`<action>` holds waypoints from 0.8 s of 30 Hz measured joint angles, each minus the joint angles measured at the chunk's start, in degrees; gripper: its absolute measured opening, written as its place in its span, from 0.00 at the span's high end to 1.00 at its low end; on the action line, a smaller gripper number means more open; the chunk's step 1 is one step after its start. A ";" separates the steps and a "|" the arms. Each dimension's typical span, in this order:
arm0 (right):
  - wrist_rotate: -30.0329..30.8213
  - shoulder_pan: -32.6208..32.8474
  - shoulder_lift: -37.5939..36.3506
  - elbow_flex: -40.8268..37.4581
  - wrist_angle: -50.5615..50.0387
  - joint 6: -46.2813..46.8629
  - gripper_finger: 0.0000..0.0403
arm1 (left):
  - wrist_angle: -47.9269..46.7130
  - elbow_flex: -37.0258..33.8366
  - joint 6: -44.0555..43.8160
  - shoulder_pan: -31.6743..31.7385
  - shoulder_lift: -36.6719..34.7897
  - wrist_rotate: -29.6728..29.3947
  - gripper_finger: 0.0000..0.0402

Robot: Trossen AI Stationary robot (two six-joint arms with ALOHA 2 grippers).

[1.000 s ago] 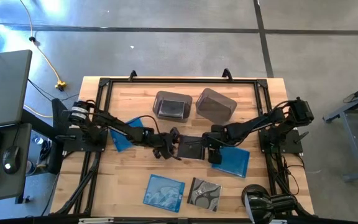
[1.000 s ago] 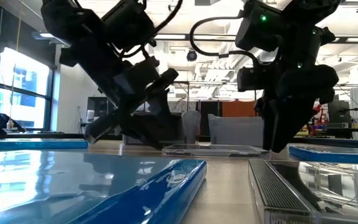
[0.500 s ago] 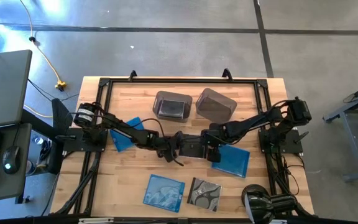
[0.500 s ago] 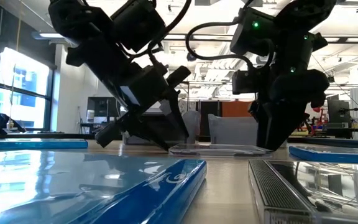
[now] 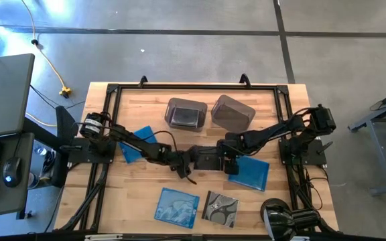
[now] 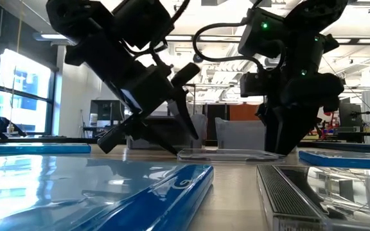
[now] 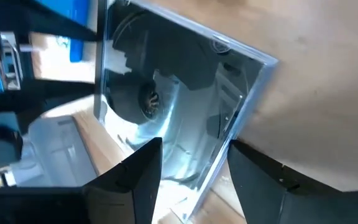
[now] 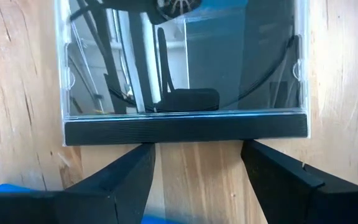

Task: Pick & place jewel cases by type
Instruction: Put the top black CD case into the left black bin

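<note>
A dark jewel case (image 5: 206, 158) lies flat on the table's middle, between my two grippers. My left gripper (image 5: 187, 161) is open at its left edge; in the left wrist view one finger (image 7: 129, 180) stands over the case (image 7: 166, 106) and the other (image 7: 272, 180) outside its clear edge. My right gripper (image 5: 227, 161) is open at the case's right side, its fingertips just short of the dark ribbed spine (image 8: 185, 132). A cloud-patterned blue case (image 5: 177, 205) and a silvery case (image 5: 220, 208) lie near the front edge. My left gripper's fingers straddle the case's clear edge (image 7: 213, 180), coming slanting down from the table's left; I cannot tell whether they touch it. My right gripper's fingertips (image 8: 143, 152) stand at the case's spine edge, coming from the table's right; I cannot tell whether they touch. The case lies flat on the table (image 6: 230, 154).
A blue case (image 5: 136, 144) lies under the left arm, and another blue case (image 5: 252, 173) beside the right gripper. Two translucent grey bins (image 5: 185, 114) (image 5: 233, 112) stand at the back; the left one holds a dark case. A black frame (image 5: 112, 90) rims the table.
My left gripper has gone toward the table's right edge, up to the dark case's left edge. My right gripper has shifted slightly toward the table's left, at the case's right side. The case stays flat on the table.
</note>
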 joint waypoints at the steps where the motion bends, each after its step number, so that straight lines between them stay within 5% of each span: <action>1: 0.20 0.00 0.01 0.02 -0.09 -0.20 0.40 | 0.05 0.06 0.09 -0.67 -0.01 -0.39 0.56; 24: -0.49 0.66 0.04 -0.02 -0.30 -2.64 0.40 | -5.63 8.31 1.26 -6.88 -0.47 -7.66 0.56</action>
